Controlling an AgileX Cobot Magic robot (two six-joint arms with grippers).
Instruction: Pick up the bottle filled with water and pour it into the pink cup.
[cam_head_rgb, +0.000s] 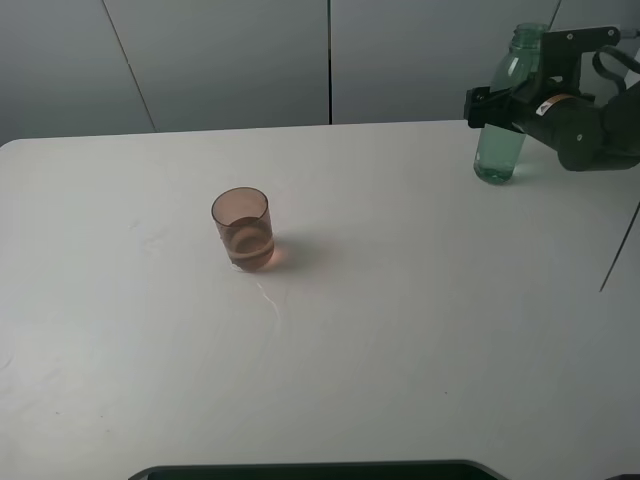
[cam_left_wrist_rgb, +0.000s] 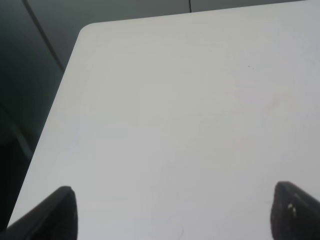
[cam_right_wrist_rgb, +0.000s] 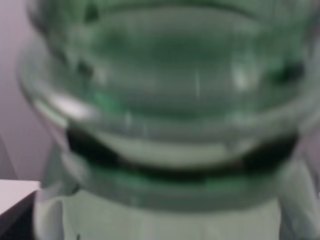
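Note:
The green-tinted bottle (cam_head_rgb: 499, 150) stands upright, uncapped, on the white table (cam_head_rgb: 400, 330) at the far right. My right gripper (cam_head_rgb: 503, 103) straddles its upper body from the right, one dark finger (cam_head_rgb: 478, 105) showing at its left side. Whether the jaws press on it does not show. The right wrist view is filled by the blurred ribbed neck of the bottle (cam_right_wrist_rgb: 170, 100). The pink cup (cam_head_rgb: 241, 228) stands left of centre, far from the bottle, with some liquid in its bottom. My left gripper (cam_left_wrist_rgb: 172, 215) is open over bare table, its fingertips (cam_left_wrist_rgb: 60, 212) wide apart.
A grey panelled wall (cam_head_rgb: 250, 60) runs behind the table's far edge. A dark rounded edge (cam_head_rgb: 310, 470) lies along the table's near side. The left wrist view shows the table's corner (cam_left_wrist_rgb: 87, 30) with a dark drop beyond it.

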